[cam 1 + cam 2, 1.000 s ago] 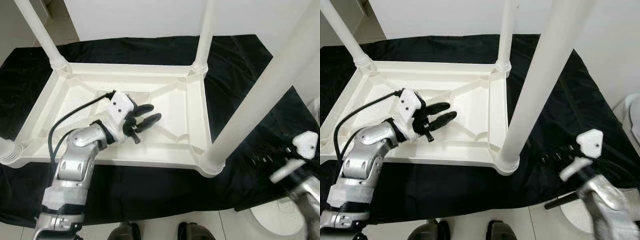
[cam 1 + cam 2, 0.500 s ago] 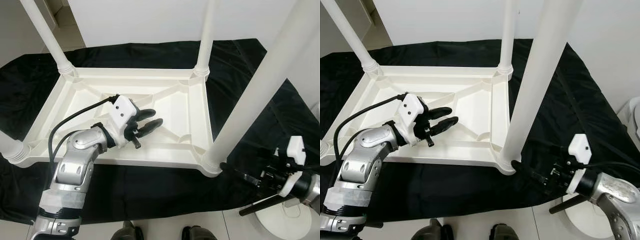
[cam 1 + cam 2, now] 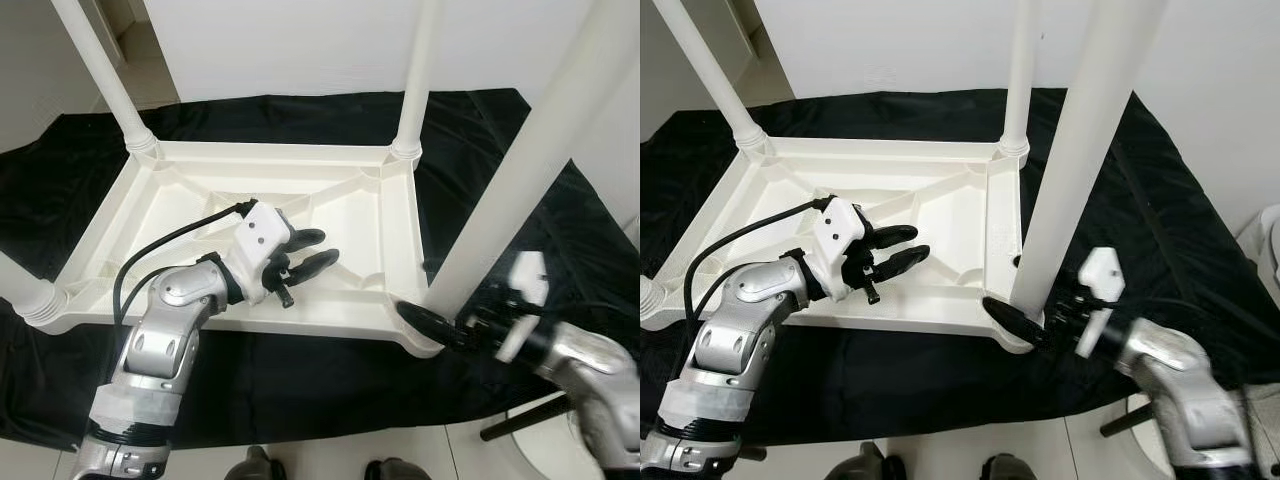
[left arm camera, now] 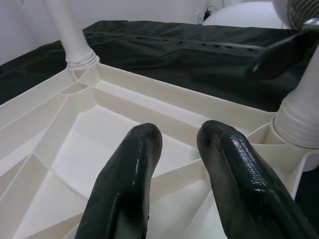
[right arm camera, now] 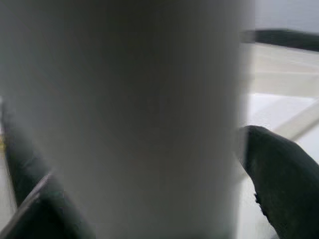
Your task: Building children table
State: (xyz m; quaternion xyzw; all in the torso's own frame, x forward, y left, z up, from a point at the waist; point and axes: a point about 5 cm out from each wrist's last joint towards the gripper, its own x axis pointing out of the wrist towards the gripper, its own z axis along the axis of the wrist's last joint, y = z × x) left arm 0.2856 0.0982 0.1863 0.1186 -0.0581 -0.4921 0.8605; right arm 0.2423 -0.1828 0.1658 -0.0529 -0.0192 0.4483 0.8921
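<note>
from the head cameras i see the white plastic children's table (image 3: 250, 185) lying upside down on a black cloth (image 3: 480, 130) spread over a table top, its legs pointing up. the far left leg (image 3: 100, 70) and far right leg (image 3: 415, 75) stand at the far corners, and the near right leg (image 3: 530, 170) rises close to the camera from the near right corner socket.

my left tool (image 3: 308, 252) hovers over the ribbed underside, near the middle of the near rim, with its two black fingers (image 3: 310, 238) slightly parted and holding nothing. the left wrist view adds the gap between both fingers (image 4: 127, 184), the inner ribs below them, and the near right leg's collar beyond.

my right tool (image 3: 1025, 320) is at the base of the near right leg, just above its socket. in the head views one finger (image 3: 1005, 318) passes on the near side of the leg. the right wrist view gives what they do not: the leg (image 5: 134, 114) sits between the two fingers, one fingertip (image 5: 276, 174) on either side, blurred, so i cannot tell whether they are touching it.

i can read no writing or labels anywhere.
</note>
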